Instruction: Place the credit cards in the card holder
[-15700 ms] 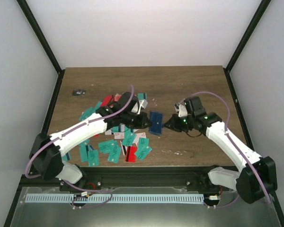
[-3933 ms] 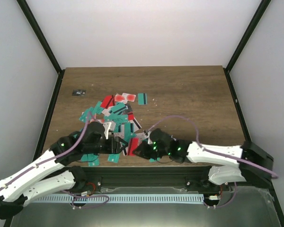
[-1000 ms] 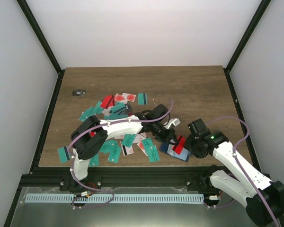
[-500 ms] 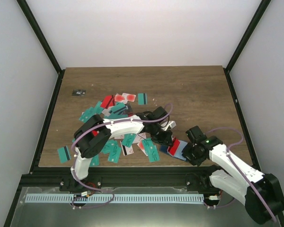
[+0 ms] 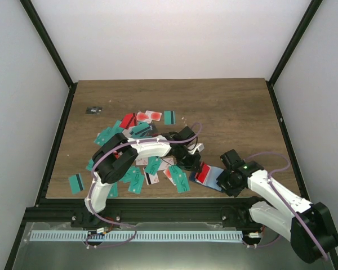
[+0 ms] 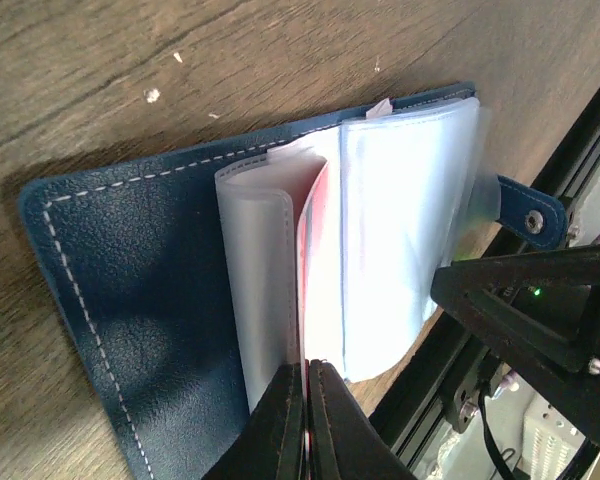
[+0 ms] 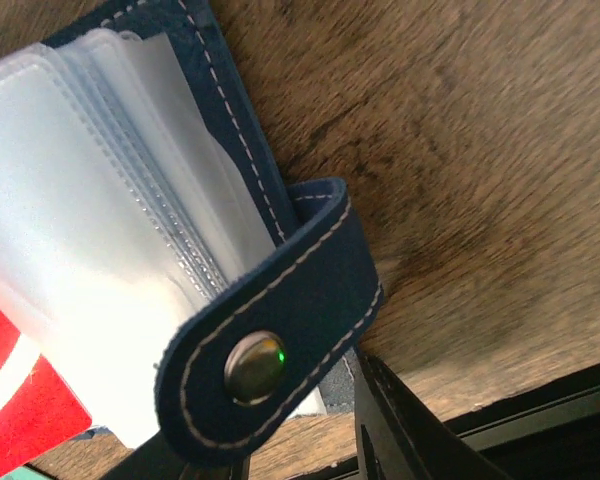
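Many credit cards lie loose left of centre on the table. Just right of them, my left gripper has its jaws pressed together on a red card. The card's edge sits between the clear sleeves of the open card holder, which lies near the front edge, right of centre. Furthest right, my right gripper sits by the clasp tab; I cannot tell whether its jaws pinch anything. I judge this to be the insertion step. Next I would slide the card straight down the pocket with the holder pinned flat, then let go.
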